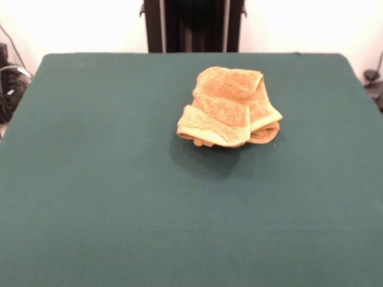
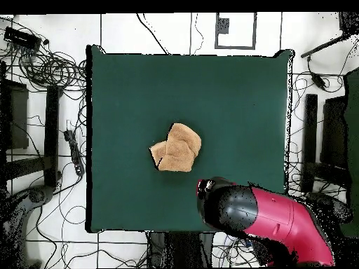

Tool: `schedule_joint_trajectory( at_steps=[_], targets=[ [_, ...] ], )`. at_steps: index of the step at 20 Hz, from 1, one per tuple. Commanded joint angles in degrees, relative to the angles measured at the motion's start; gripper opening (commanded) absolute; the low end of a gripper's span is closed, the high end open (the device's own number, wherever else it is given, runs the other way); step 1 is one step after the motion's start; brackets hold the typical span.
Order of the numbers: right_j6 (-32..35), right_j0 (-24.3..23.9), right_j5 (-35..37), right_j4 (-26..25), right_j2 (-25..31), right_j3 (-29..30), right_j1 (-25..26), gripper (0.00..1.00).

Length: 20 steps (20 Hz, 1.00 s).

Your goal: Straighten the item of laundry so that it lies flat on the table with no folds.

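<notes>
The orange-tan towel (image 1: 230,107) lies crumpled and folded over itself in several layers on the dark green table (image 1: 90,191), a little toward the far side and right of centre in the front view. In the overhead view the towel (image 2: 177,148) sits near the middle of the table (image 2: 238,91). The red and black arm (image 2: 273,217) reaches in from the bottom right. Its gripper end (image 2: 205,189) hangs over the table near the base-side edge, apart from the towel and to its lower right. The arm body hides the gripper from above. The front view does not show the gripper.
The black pedestal (image 1: 192,24) stands behind the table's far edge. Cables and stands (image 2: 49,70) lie on the floor around the table, with dark equipment at both sides (image 2: 329,133).
</notes>
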Motion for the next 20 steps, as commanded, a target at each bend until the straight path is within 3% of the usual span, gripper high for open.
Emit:
schedule_joint_trajectory(
  at_steps=[1,11,20],
  targets=[
    [-12.0,-3.8,7.5,-3.4,5.7,0.6,-0.8,1.0],
    [-9.6,-6.0,4.5,-5.0,8.0,2.5,0.2,1.0],
    [-5.5,-7.6,-1.7,-10.1,8.5,0.3,11.4,1.0]
  ],
)
